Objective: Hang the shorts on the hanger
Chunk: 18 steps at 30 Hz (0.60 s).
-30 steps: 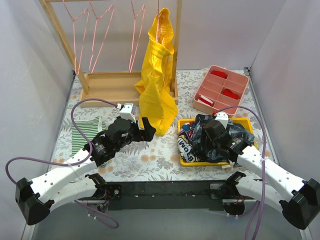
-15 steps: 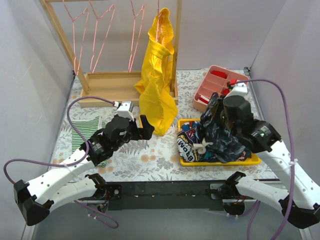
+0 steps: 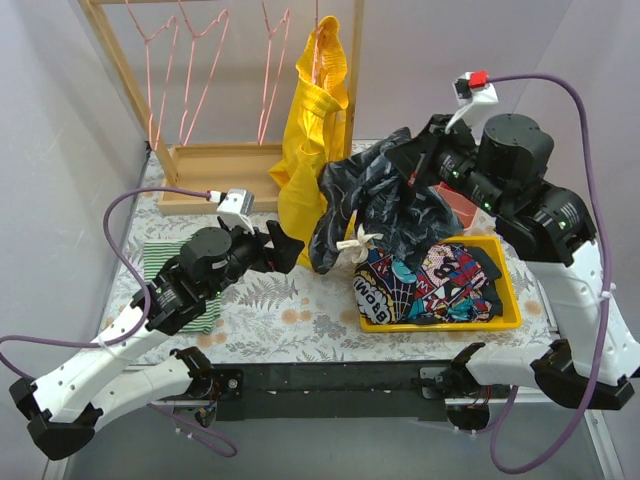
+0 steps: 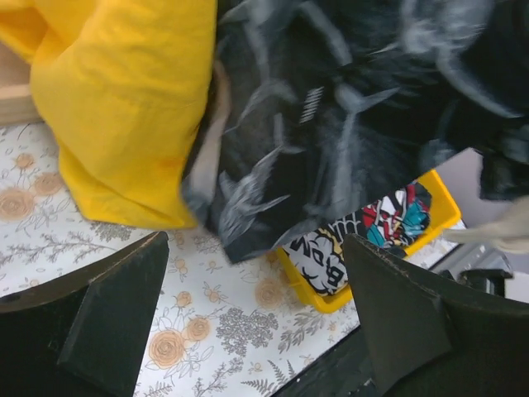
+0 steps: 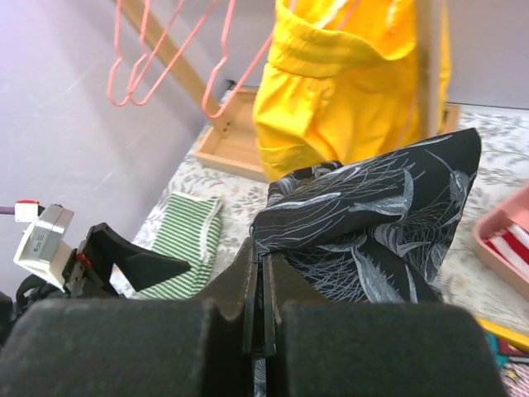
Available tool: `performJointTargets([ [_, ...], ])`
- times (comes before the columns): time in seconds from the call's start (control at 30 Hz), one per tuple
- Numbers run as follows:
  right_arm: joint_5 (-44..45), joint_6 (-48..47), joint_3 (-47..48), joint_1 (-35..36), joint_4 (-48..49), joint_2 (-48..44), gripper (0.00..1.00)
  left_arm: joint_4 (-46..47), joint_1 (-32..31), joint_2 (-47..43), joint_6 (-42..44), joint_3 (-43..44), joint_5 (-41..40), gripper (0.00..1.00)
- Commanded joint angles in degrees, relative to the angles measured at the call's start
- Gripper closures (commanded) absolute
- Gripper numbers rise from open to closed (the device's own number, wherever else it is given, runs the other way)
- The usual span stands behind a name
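The shorts (image 3: 385, 195), black with a pale leafy print and a white drawstring (image 3: 358, 243), hang in the air over the table's middle. My right gripper (image 3: 422, 150) is shut on their top edge; in the right wrist view the jaws (image 5: 261, 252) pinch a fold of the shorts (image 5: 372, 223). My left gripper (image 3: 283, 245) stands open just left of the hanging fabric, holding nothing. In the left wrist view the shorts (image 4: 347, 124) fill the space ahead of the open fingers (image 4: 111, 310). Three pink hangers (image 3: 205, 60) hang empty on the rack at the back left (image 5: 157, 58).
A yellow garment (image 3: 315, 150) hangs from the wooden rack (image 3: 225, 170), right behind the shorts. The yellow tray (image 3: 507, 292) holds a spider-web print cloth (image 3: 430, 280). A green striped cloth (image 3: 165, 265) lies at the left. A pink box (image 3: 462, 203) sits behind the right arm.
My right gripper shut on the shorts in the yellow tray and lifted them up and to the left. The left gripper moved slightly up and its jaws narrowed a little.
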Motion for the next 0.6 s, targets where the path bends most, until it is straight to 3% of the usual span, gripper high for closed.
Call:
performJointTargets([
  [0.0,-7.22,1.13,1.43,2.32,3.78,3.98,0.99,-1.37,0.20,-3.45,4.93,3.35,6.24,0.16],
  [0.23,-0.03,1.66,-24.04,4.00,9.92,-1.54,0.99,-4.44,0.11,-7.06,8.19,3.44,9.58,0.31],
  [0.33,8.14,0.26,-31.88,3.57,12.13,-2.35,0.82,-4.89,0.11,-5.48,8.01,1.51,12.74,0.47],
  [0.43,7.11,-1.68,-32.24,3.21,7.13,1.95,0.55,-2.35,0.19,-3.12,5.12,-2.69,16.70,0.62],
  [0.47,7.37,-1.94,-33.46,3.39,7.03,0.83,0.37,-0.60,0.11,-2.67,4.15,-4.11,17.31,0.63],
  [0.5,7.72,-2.03,-35.04,3.56,7.99,-0.75,0.29,0.38,0.11,-2.06,2.84,-5.34,17.49,0.65],
  [0.57,9.99,-2.38,-41.28,3.56,9.31,-7.13,0.01,4.75,0.19,-1.00,-0.59,-9.82,20.12,0.66],
])
